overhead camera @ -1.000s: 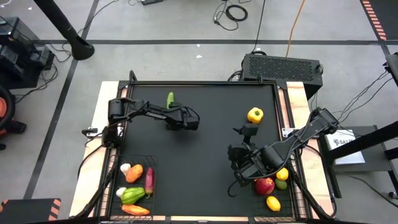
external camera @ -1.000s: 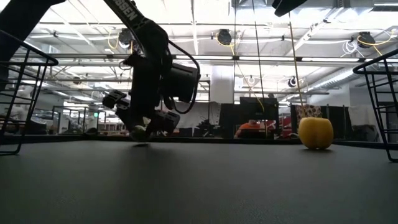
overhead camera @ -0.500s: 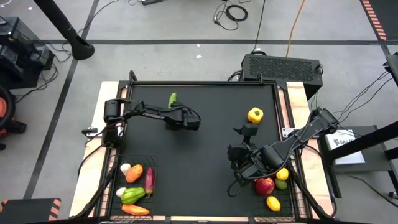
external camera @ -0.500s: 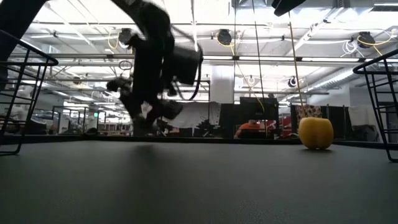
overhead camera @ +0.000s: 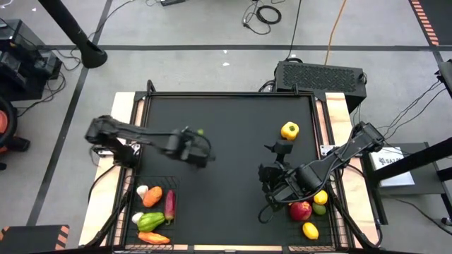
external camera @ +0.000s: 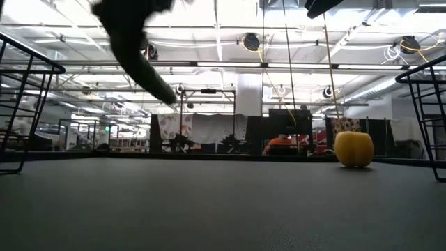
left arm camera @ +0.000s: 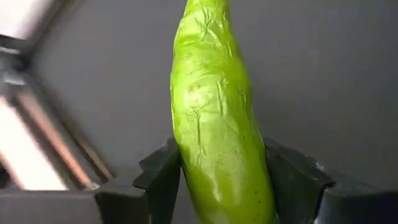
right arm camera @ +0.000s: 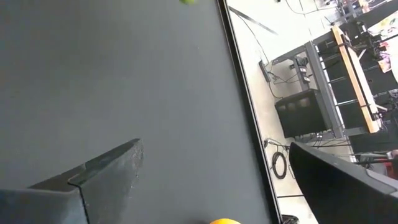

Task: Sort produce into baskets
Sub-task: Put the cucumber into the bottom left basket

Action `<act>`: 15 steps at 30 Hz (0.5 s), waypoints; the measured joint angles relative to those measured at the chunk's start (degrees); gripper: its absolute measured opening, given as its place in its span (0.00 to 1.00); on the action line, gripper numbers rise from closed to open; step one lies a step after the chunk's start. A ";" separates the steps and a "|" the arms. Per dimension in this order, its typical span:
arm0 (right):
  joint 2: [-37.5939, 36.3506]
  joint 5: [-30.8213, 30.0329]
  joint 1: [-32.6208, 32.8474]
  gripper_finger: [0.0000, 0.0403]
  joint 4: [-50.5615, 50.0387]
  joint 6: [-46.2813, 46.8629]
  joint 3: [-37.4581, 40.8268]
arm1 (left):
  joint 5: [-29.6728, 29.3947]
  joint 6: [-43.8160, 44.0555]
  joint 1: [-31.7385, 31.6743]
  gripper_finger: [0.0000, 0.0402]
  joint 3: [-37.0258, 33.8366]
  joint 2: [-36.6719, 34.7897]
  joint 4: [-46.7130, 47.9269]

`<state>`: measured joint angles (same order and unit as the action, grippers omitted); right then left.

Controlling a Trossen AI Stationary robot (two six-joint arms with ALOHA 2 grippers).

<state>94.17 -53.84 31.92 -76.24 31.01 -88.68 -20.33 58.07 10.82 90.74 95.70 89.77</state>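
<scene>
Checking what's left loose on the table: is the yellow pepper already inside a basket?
No, in the high view the yellow pepper sits on the bare black tabletop, well apart from the right basket.

A grey concrete floor (overhead camera: pixel 212 28) marked with dark tape lines fills the upper part of the high view, with loose cables (overhead camera: pixel 265 13) coiled at the top centre and a black perforated box (overhead camera: pixel 321 74) just above the upper right edge of the black tabletop (overhead camera: pixel 233 169). In the low view the room behind is a wide hall, its ceiling lined with bright strip lights (external camera: pixel 279 65) and white beams, and dark racks (external camera: pixel 293 129) stand across the centre.
</scene>
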 joint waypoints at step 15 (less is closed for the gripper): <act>0.00 0.21 0.00 0.97 1.27 -0.17 0.00 | 8.09 39.36 35.70 0.53 -0.11 -12.31 -1.88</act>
<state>94.17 -53.63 31.92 -74.98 30.84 -88.68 -12.24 97.42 46.52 90.63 83.39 87.89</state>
